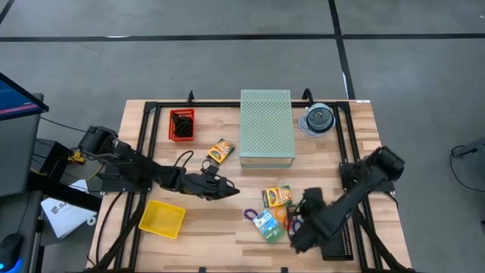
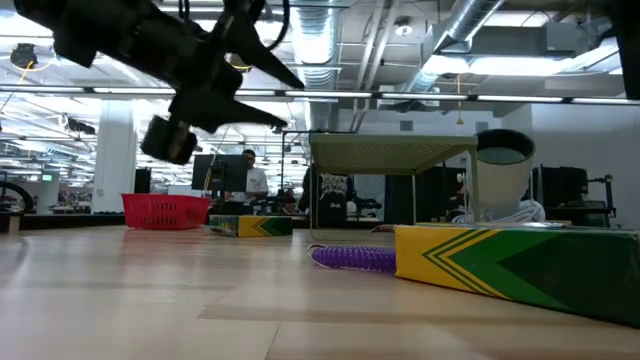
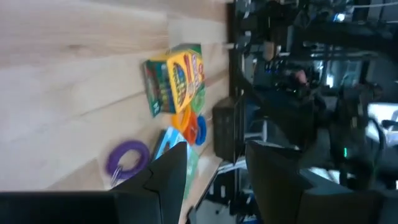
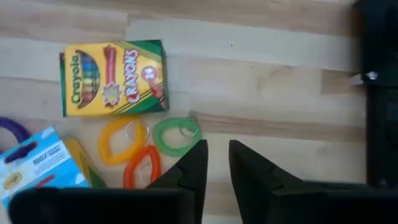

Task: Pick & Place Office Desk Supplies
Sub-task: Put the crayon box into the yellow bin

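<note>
A yellow-green crayon box point(image 1: 276, 196) lies flat on the wooden table, also in the right wrist view point(image 4: 113, 78). Next to it lie a blue-green packet point(image 1: 267, 225), a purple loop point(image 1: 248, 214), and yellow point(image 4: 122, 142), orange point(image 4: 142, 167) and green point(image 4: 176, 134) loops. A second crayon box point(image 1: 220, 151) lies farther back and to the left. My left gripper point(image 1: 227, 188) is open and empty, raised above the table point(image 2: 285, 100), left of the pile. My right gripper point(image 4: 216, 149) is narrowly open and empty, its fingertips just beside the green loop, above the table.
A large pale green perforated box point(image 1: 267, 125) stands at the far middle, with a clear disc spindle point(image 1: 320, 119) to its right. A red basket point(image 1: 182, 125) with black clips is at the far left. A yellow tray point(image 1: 161, 218) is at the near left. A black frame edges the table.
</note>
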### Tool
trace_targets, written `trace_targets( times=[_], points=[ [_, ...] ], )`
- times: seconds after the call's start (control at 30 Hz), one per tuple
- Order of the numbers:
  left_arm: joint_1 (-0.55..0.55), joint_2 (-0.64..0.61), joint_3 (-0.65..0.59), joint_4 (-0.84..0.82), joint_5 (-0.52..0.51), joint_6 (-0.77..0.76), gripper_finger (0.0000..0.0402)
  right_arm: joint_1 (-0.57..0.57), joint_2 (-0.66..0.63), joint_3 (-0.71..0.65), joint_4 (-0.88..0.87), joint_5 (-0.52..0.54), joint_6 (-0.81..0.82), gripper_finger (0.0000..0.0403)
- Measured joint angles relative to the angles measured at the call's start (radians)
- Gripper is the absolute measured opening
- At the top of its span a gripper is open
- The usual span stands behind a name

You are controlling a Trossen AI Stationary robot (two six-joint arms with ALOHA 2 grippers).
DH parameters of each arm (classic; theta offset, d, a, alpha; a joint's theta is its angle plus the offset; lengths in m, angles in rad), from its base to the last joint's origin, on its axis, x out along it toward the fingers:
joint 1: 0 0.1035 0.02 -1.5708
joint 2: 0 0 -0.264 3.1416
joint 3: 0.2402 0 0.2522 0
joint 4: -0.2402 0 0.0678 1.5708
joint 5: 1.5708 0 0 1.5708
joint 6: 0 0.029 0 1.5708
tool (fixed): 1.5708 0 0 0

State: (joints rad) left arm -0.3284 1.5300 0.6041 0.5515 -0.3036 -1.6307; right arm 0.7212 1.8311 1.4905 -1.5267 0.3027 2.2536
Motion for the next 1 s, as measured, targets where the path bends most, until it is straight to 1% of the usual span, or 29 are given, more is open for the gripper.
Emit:
trace_targets(
  times=[0.13,0.23,0.3,0.37,0.43,0.5,0.67,0.8,1.0],
  points=[
    [-0.001,-0.054,0.000,-0.016,0.004,0.041,0.0159,-0.042,-0.145,-0.202,0.195,0.014,-0.005,0.0049],
    [-0.001,-0.104,0.000,-0.049,-0.003,0.074,0.0159,-0.079,-0.229,-0.336,0.343,0.018,-0.017,0.0039],
    [-0.001,-0.142,0.000,-0.081,-0.008,0.086,0.0159,-0.102,-0.260,-0.393,0.441,0.020,-0.042,0.0028],
    [-0.001,-0.178,0.000,-0.122,-0.012,0.107,0.0159,-0.122,-0.271,-0.417,0.466,0.033,-0.062,0.0012],
    [-0.001,-0.217,0.000,-0.156,-0.013,0.130,0.0159,-0.145,-0.271,-0.419,0.460,0.036,-0.074,0.0004],
    [-0.001,-0.247,0.001,-0.185,-0.020,0.134,0.0159,-0.179,-0.255,-0.419,0.459,0.027,-0.106,0.0003],
    [-0.001,-0.311,0.001,-0.283,-0.027,0.159,0.0159,-0.259,-0.174,-0.421,0.510,-0.038,-0.223,0.0002],
    [-0.015,-0.341,-0.001,-0.378,-0.029,0.154,0.0159,-0.275,-0.114,-0.421,0.523,-0.073,-0.222,0.0001],
    [-0.049,-0.339,0.000,-0.449,-0.027,0.129,0.0159,-0.293,-0.040,-0.421,0.643,-0.096,-0.253,0.0001]
  ],
)
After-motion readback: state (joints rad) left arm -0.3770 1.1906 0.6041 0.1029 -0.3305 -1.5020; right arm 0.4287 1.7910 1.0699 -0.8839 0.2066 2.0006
